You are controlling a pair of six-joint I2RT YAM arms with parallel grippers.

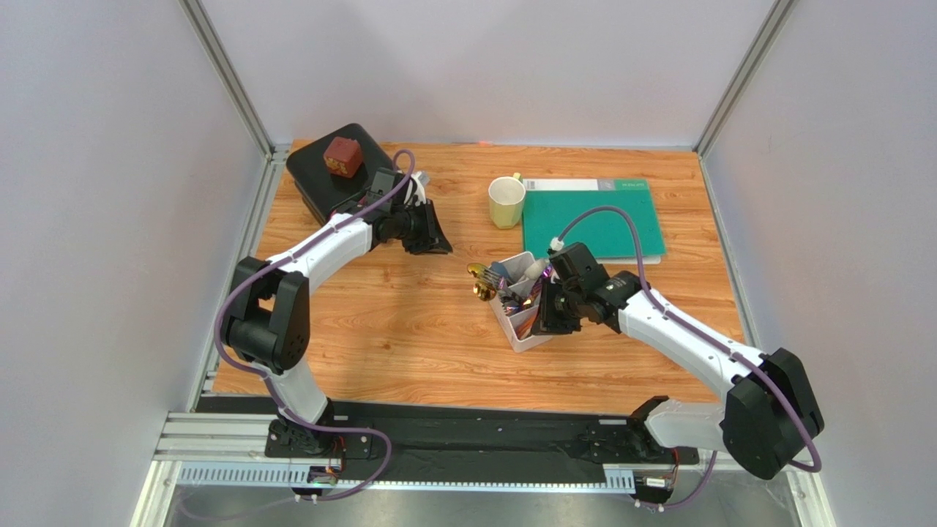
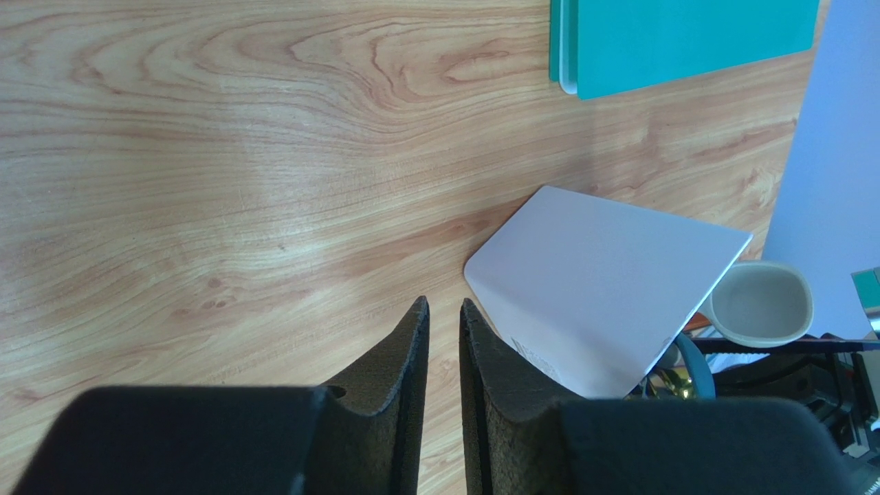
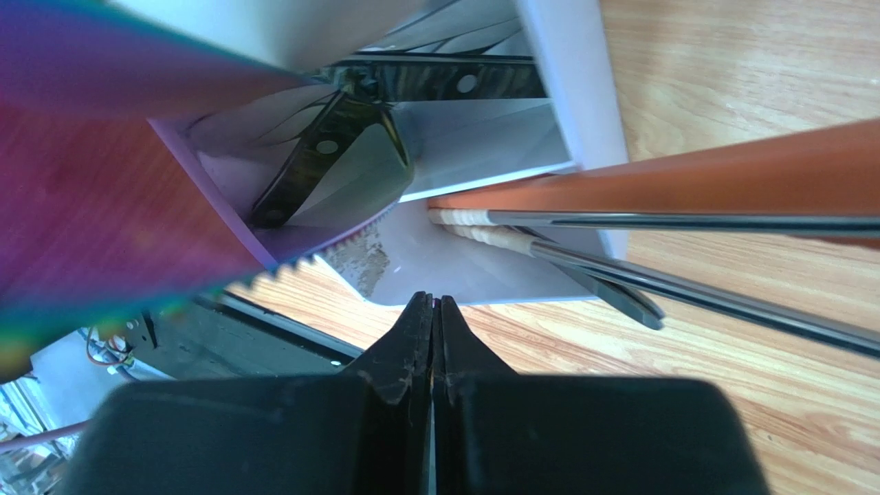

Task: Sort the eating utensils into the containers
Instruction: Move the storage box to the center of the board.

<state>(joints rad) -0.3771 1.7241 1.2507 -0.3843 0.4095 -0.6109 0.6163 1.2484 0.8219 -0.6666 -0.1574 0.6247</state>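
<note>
The white divided tray [image 1: 519,332] stands mid-table with several utensils upright in it, gold spoon heads [image 1: 481,281] sticking out at its far left. My right gripper [image 1: 548,316] is at the tray's right side. In the right wrist view it [image 3: 435,301] is shut just outside the tray wall [image 3: 578,83], with nothing seen between the fingers. An iridescent purple serrated knife [image 3: 103,186] fills that view's left, and an orange-brown chopstick [image 3: 671,180] and silver sticks [image 3: 723,304] cross the right. My left gripper [image 1: 429,242] hangs a little left of the tray [image 2: 609,289], almost shut [image 2: 444,306] and empty.
A black box [image 1: 319,181] with a red-brown block [image 1: 343,156] on top stands at the back left, close behind my left gripper. A cream cup [image 1: 506,201] and a green folder [image 1: 592,217] lie behind the tray. The folder also shows in the left wrist view.
</note>
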